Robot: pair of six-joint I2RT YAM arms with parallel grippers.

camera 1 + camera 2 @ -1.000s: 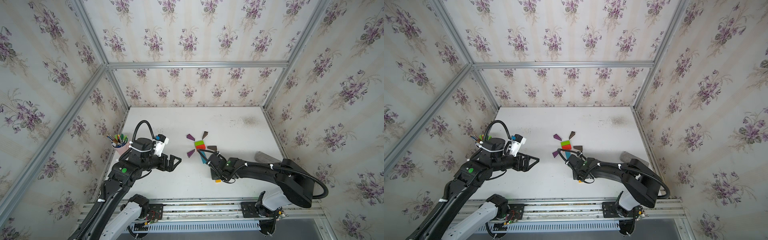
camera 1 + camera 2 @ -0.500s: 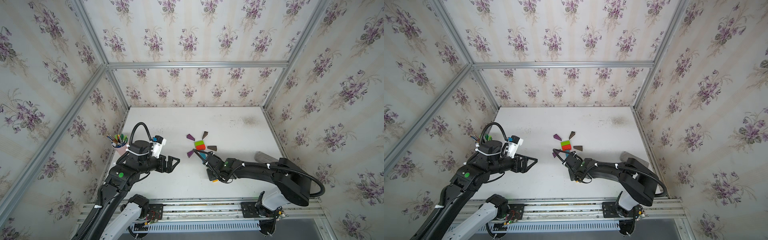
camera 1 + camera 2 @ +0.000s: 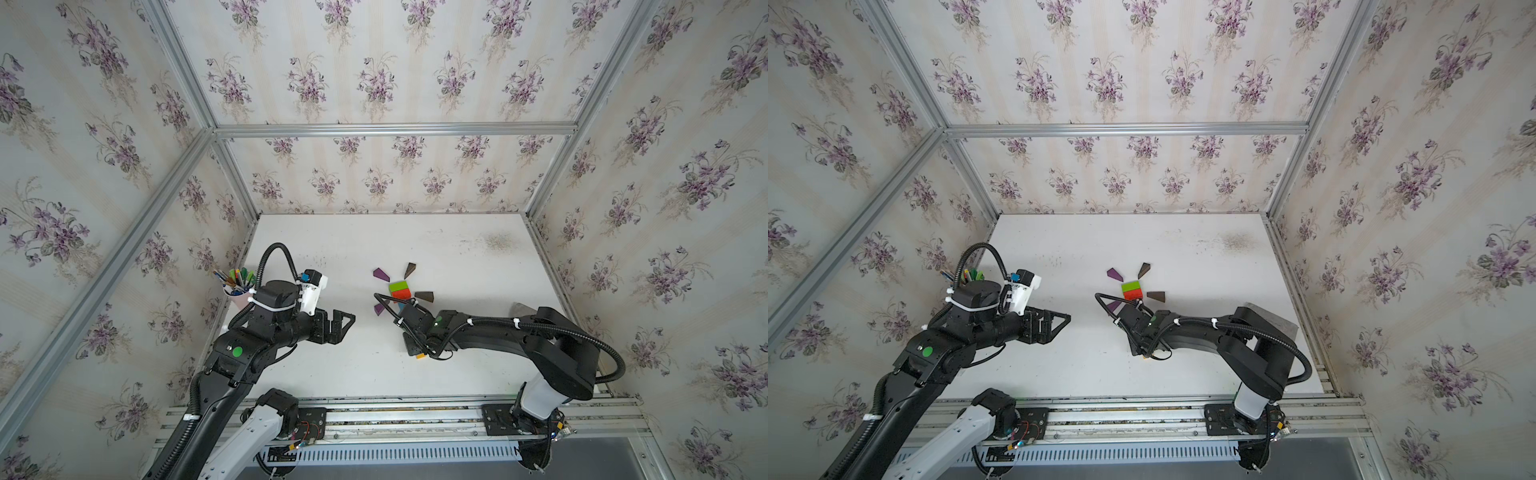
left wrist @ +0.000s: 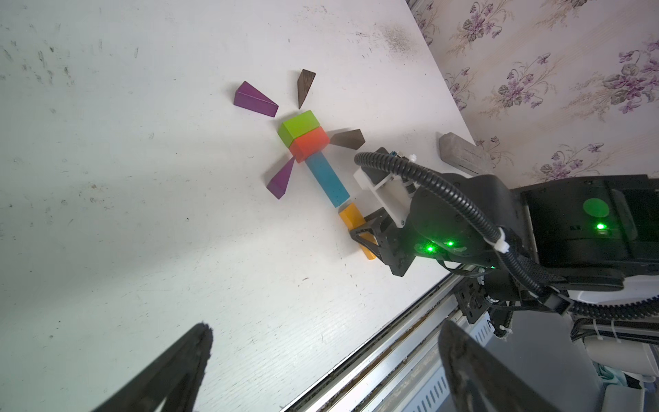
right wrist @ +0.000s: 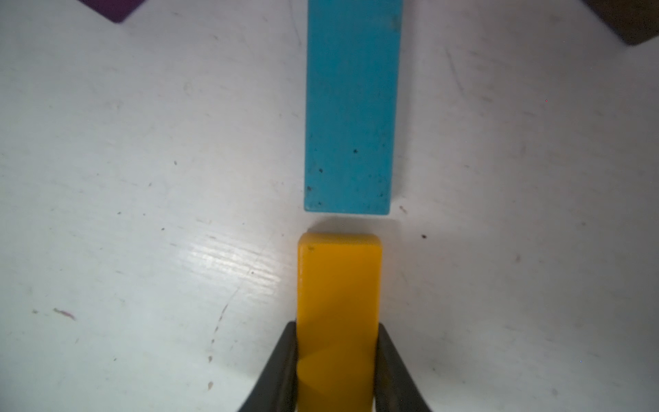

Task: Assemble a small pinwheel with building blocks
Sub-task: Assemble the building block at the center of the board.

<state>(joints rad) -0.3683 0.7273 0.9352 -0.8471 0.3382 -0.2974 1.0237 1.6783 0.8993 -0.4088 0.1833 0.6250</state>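
The pinwheel lies flat mid-table: green block (image 3: 398,286) against red block (image 3: 401,294), with purple wedges (image 3: 380,274) (image 3: 378,308) and brown wedges (image 3: 410,270) (image 3: 424,296) spread around them. In the left wrist view the blue bar (image 4: 326,182) runs from the red block (image 4: 309,142) towards the front edge. My right gripper (image 5: 337,328) is shut on the orange bar (image 5: 338,278), low over the table. The bar's end is in line with the blue bar (image 5: 351,107), a narrow gap apart. My left gripper (image 3: 345,322) hovers open and empty to the left.
A pink cup of coloured pens (image 3: 239,291) stands at the left wall behind my left arm. A grey block (image 3: 521,308) lies by the right wall. The metal rail (image 3: 374,411) runs along the table's front edge. Papered walls close in three sides.
My right arm has shifted left with the orange bar, bringing it into line below the blue bar. The left arm has barely moved.
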